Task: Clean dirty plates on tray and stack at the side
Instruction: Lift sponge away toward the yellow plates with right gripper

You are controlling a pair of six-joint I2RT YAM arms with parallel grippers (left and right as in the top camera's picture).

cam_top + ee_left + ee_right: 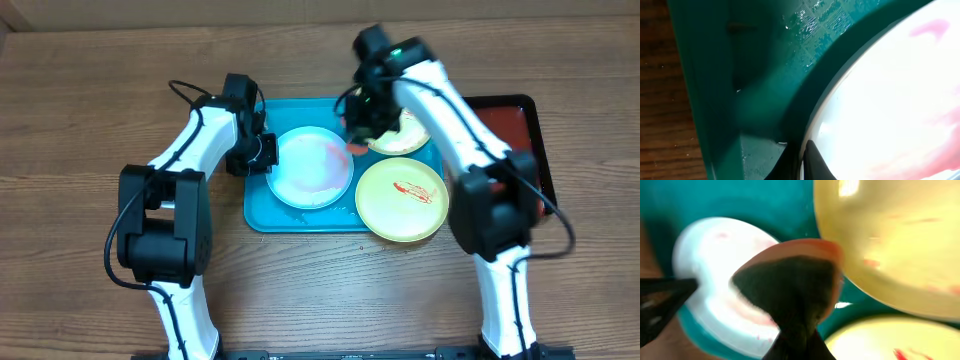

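First, near plate (402,198): yellow-green, 1 red streak, lying over the right front rim of the tray (264,216).
Tray: turquoise, on a wooden table (90,110).
Pale plate (312,167): in the tray's left half, smeared pink.
Left gripper (266,152): jaws pinching the pale plate's left rim.
Right gripper (362,128): jaws pressed on an orange pad (357,146), between the pale plate and the far plate (405,140).
Far plate: yellow-green, in the tray's back right corner, partly hidden by the arm.
Red tray (525,115): black-rimmed, just right of the turquoise one.

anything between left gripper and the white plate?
Nothing visible. The left gripper sits right at the white plate's left rim on the tray, with only bare tray floor beside it.
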